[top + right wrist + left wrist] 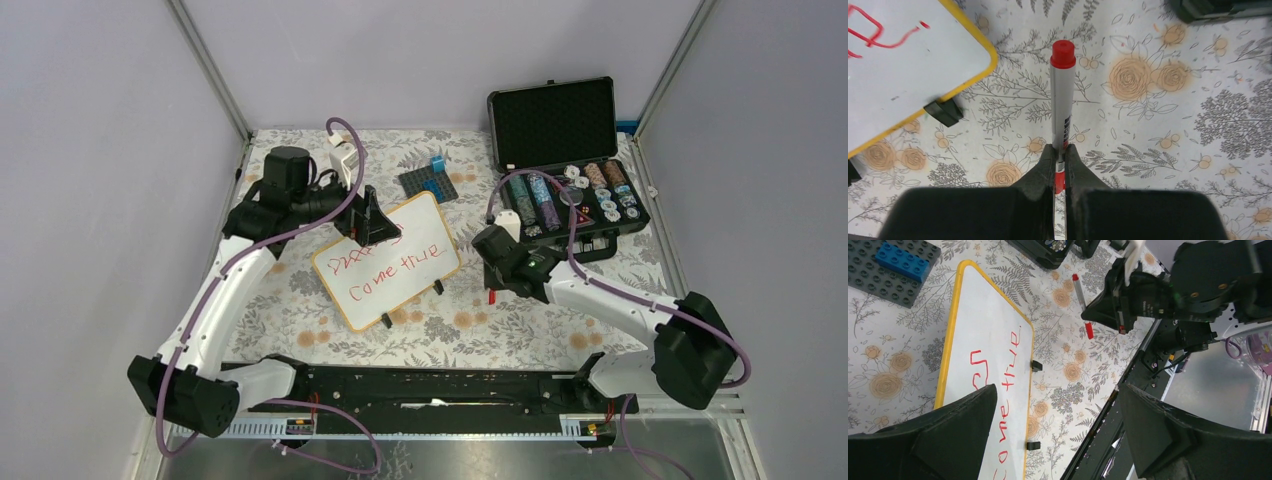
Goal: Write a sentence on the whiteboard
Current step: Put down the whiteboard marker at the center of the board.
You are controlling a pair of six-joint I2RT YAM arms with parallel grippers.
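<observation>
The whiteboard (425,222) lies tilted on the floral cloth, with a yellow-wood frame and two black clip feet. The sentence (395,272) in red reads a scribbled top line and "Come true" below; it also shows in the left wrist view (1009,385). My left gripper (372,228) is open and empty over the board's upper left part, and its fingers (963,425) are over the board's far edge. My right gripper (1060,149) is shut on a red-capped marker (1062,95), right of the board's corner (908,65), over the cloth. The marker also shows in the left wrist view (1082,305).
An open black case (552,120) with poker chips stands at the back right. A dark grey studded baseplate (428,183) with a blue brick lies behind the board. A black rail (450,385) runs along the near edge.
</observation>
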